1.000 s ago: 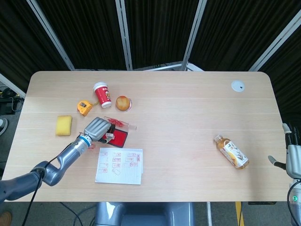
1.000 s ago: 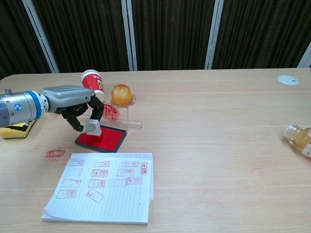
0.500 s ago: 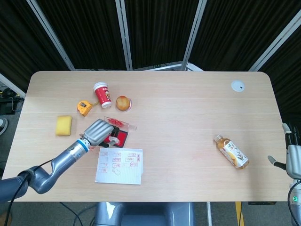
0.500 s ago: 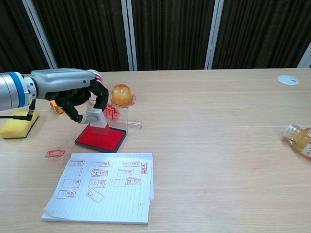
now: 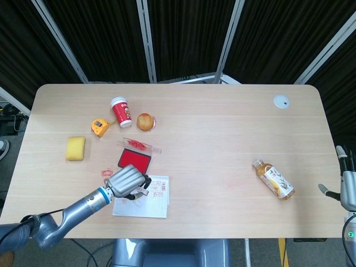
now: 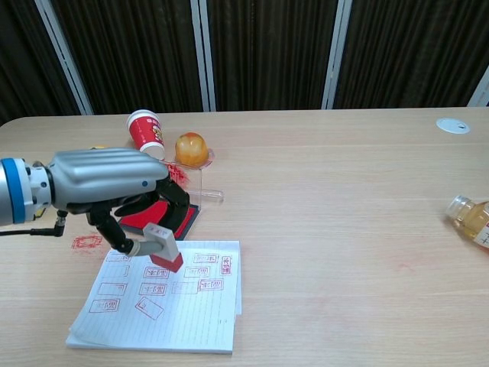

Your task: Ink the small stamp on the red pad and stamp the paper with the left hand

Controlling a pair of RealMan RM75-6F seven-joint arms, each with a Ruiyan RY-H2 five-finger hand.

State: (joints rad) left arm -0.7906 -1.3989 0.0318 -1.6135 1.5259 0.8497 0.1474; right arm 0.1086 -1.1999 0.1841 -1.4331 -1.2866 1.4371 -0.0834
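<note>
- Spanning both views, a light wooden table carries everything, with dark curtains behind it.
- Reaching in over the near edge, the left hand hovers above the upper part of the paper, its fingers curled around the small stamp.
- The paper, a lined pad already dotted with red stamp marks, lies near the front edge, just in front of the red pad.
- The red pad sits open on the table just behind the paper; a clear lid lies just behind it.
- The right hand shows only at the far right edge of the head view; it is wide open.
- A tea bottle lies on its side toward the right.
- A red cup, an orange jelly cup, a yellow sponge and a yellow tape measure stand behind the pad.
- The small stamp is tilted, its red inked face just above the paper.
</note>
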